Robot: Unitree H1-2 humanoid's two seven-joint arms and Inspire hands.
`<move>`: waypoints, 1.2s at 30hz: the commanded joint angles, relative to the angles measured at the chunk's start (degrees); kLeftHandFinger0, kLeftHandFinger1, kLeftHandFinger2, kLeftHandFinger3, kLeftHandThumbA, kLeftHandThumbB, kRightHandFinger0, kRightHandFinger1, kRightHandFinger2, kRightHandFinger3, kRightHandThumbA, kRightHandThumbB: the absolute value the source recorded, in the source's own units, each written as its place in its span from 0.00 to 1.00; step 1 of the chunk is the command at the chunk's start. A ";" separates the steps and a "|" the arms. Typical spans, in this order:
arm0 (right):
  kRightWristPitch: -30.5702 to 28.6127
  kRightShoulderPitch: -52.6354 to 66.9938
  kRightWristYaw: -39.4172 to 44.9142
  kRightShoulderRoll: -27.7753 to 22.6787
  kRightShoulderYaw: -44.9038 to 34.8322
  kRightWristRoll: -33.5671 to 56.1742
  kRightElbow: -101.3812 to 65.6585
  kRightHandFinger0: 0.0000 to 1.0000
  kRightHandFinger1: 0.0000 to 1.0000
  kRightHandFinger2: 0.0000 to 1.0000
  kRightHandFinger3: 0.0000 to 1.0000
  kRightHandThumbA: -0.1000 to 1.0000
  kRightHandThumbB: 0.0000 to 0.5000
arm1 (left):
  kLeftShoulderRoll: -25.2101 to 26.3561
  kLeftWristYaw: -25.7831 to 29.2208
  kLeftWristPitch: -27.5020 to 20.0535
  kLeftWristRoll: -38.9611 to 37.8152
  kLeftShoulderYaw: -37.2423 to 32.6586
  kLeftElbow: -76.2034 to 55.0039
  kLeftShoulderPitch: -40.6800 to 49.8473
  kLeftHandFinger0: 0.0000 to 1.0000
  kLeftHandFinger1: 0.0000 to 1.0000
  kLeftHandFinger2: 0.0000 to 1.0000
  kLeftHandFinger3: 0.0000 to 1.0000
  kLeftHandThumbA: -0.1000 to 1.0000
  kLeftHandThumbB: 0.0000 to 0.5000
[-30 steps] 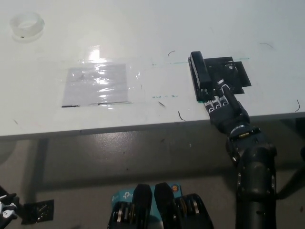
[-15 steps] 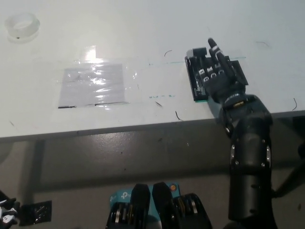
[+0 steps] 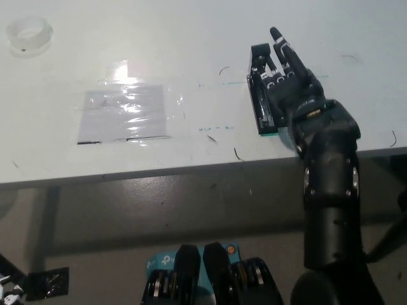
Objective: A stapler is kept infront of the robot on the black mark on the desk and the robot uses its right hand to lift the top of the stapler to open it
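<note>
Right hand (image 3: 287, 79), black: reaching over the stapler (image 3: 261, 89) from the desk's near edge, fingers extended forward and held high by the stapler's raised top; whether they are gripping the top cannot be told from this angle. One finger is pointing up and away past the stapler's far end.

Stapler, black: lying lengthwise on the black mark (image 3: 318, 95) at the right part of the desk (image 3: 191, 38), near the front edge; its left side and far end are showing beside the hand, the rest being hidden beneath the fingers. Its top is raised off the base.

Left hand (image 3: 7, 289), white: showing only as a sliver at the lower left corner, well below the desk; its state cannot be told.

Clear plastic sheet (image 3: 124, 113): lying flat at the desk's left middle, glaring under the light.

Tape roll (image 3: 27, 33), translucent: sitting at the far left corner, well apart from the stapler.
</note>
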 commanded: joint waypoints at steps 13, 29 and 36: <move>-13.96 -25.17 9.17 -7.67 -0.78 -3.01 22.81 0.68 0.80 0.85 0.95 1.00 0.41 | -0.13 0.25 -1.26 -0.86 0.60 -1.70 1.71 0.48 0.56 0.73 0.84 0.71 0.14; -22.29 -31.30 13.69 -11.40 0.15 -7.53 39.78 0.63 0.74 0.77 0.88 1.00 0.34 | 0.21 -0.10 -1.92 -0.89 0.61 -0.99 1.76 0.48 0.55 0.72 0.82 0.72 0.19; -18.14 -24.88 12.75 -9.76 0.05 -7.50 30.90 0.64 0.74 0.78 0.90 1.00 0.41 | 0.17 -0.20 -2.06 -1.19 0.68 -0.64 1.63 0.48 0.55 0.70 0.82 0.71 0.21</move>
